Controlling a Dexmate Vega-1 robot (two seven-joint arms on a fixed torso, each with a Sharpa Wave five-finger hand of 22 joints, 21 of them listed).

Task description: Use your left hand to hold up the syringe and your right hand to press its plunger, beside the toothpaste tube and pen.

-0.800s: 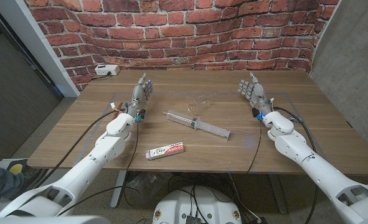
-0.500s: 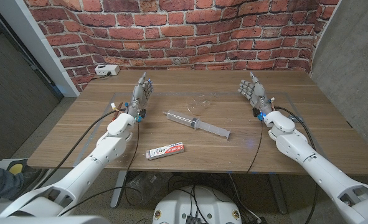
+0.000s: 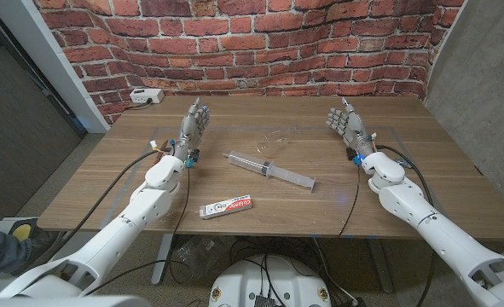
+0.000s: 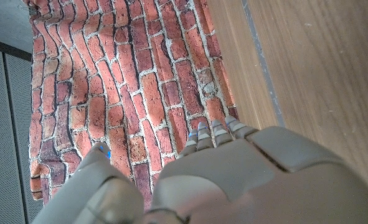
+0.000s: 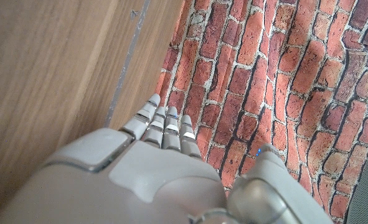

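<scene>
Wooden table (image 3: 422,162) carries my clear syringe (image 3: 269,170), lying diagonally mid-table with plunger drawn out, toothpaste tube (image 3: 226,208) nearer me. My left hand (image 3: 194,126) and right hand (image 3: 345,122) stand apart, fingers extended, holding nothing.

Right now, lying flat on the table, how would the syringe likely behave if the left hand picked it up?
The syringe looks like clear rigid plastic, so probably stiff and light. Its round barrel may roll if nudged, and looks slippery. The plunger seems drawn out, so it could slide.
</scene>
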